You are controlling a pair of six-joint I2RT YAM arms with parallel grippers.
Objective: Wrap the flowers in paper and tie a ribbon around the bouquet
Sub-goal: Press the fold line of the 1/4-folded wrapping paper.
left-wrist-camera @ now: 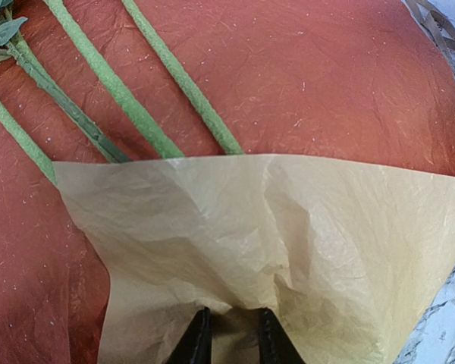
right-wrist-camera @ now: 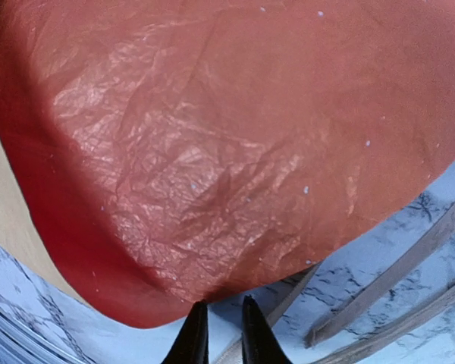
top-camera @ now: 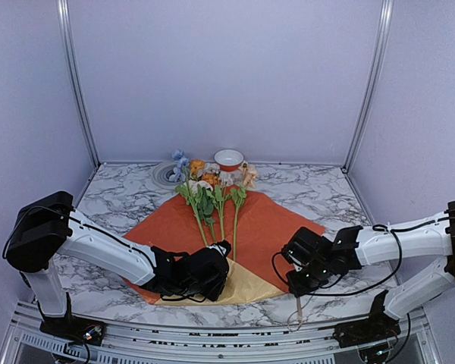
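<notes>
Ribbon: we saw pale strands lying on the marble table beside the paper's near right edge.
Left gripper: we found it pinched narrowly on the folded tan corner.
Right gripper: its jaws stood nearly together at the orange edge; we could not tell if they gripped it.
Paper: it lay spread orange side up, its near corner turned over the stalk ends.
Flowers: we saw them lying on the paper, heads pointing away.
Bowl: it stood beyond the heads.

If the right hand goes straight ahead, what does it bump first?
The paper: its orange edge sits just ahead of the right hand, maybe touching it; depth is unclear.
</notes>
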